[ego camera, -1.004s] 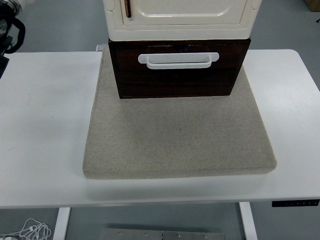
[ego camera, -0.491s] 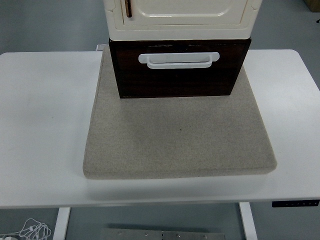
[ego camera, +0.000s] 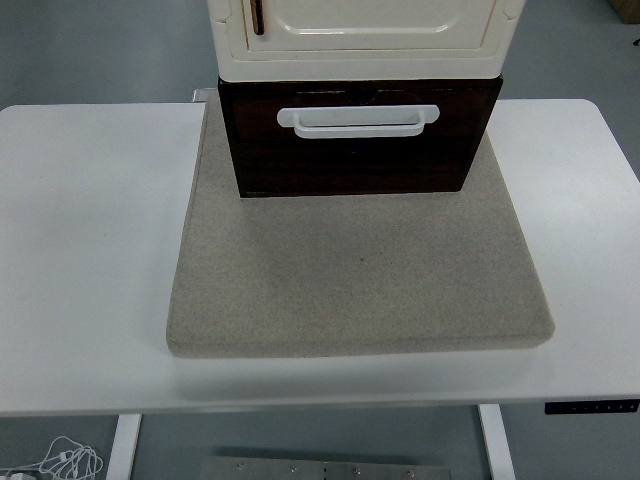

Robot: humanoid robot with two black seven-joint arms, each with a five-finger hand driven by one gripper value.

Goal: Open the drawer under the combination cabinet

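My left arm has pulled out of view; neither hand shows, state unknown. Drawer (ego camera: 358, 140) shut, white handle (ego camera: 358, 119) untouched, bench (ego camera: 90, 250) bare.

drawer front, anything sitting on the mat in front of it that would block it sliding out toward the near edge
Nothing visible does. The dark drawer with its white handle sits under the cream cabinet, and the beige mat in front of it lies bare down to its near edge. Neither robot hand is in view.
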